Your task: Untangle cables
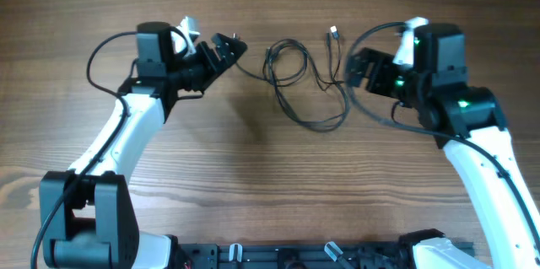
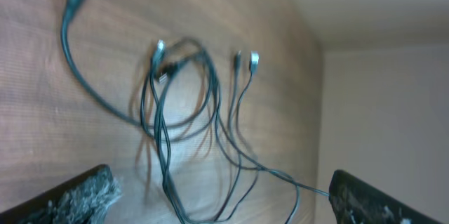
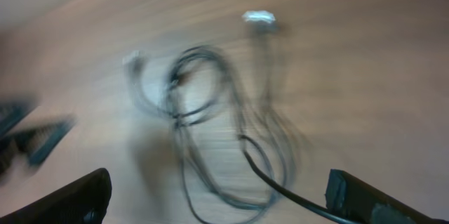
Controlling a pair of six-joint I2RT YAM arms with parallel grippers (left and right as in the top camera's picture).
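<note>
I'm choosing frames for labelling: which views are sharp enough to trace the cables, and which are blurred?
Overhead: sharp and evenly lit, and the cables are easy to trace. Left wrist: slightly soft, but the strands can be told apart. Right wrist: heavily blurred, with the strands smeared together.

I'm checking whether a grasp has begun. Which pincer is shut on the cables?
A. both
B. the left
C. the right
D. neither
D: the left pincer and the right pincer both show their fingers wide apart in the wrist views, and the cables lie on the table between them.
</note>
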